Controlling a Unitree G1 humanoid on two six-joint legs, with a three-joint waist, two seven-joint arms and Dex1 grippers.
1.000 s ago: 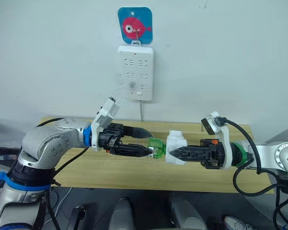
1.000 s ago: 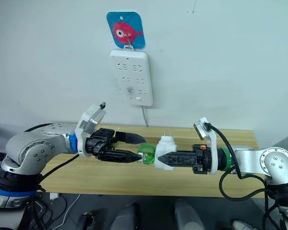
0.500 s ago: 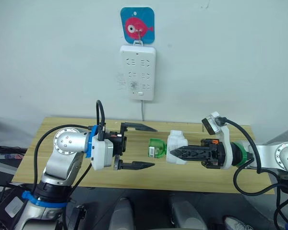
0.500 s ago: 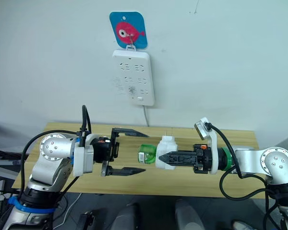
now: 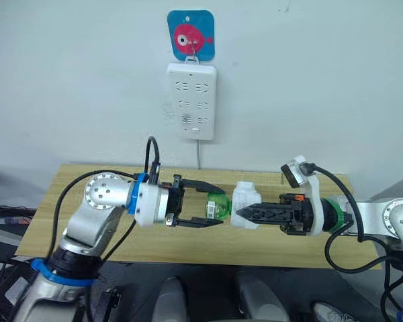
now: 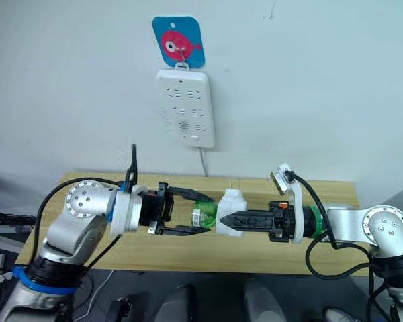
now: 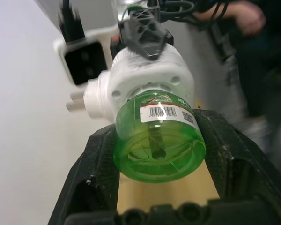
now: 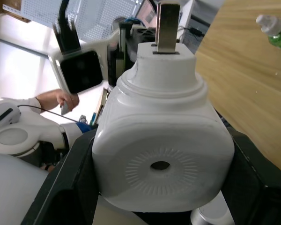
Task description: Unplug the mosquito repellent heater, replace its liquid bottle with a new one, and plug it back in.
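Left wrist view shows the left pincer (image 7: 154, 187) part-open, straddling the liquid bottle (image 7: 158, 143) in the heater (image 8: 161, 145) clamped by the right pincer (image 5: 252, 212) above the desk (image 5: 269, 238); closing off-centre could let it slip.

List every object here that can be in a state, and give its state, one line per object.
Mosquito repellent heater: unplugged, held in the air.
Liquid bottle: attached to the heater.
Right gripper: shut on the heater.
Left gripper: fingers either side of the bottle.
New bottle: on the table, capped.
Power strip: sockets empty.
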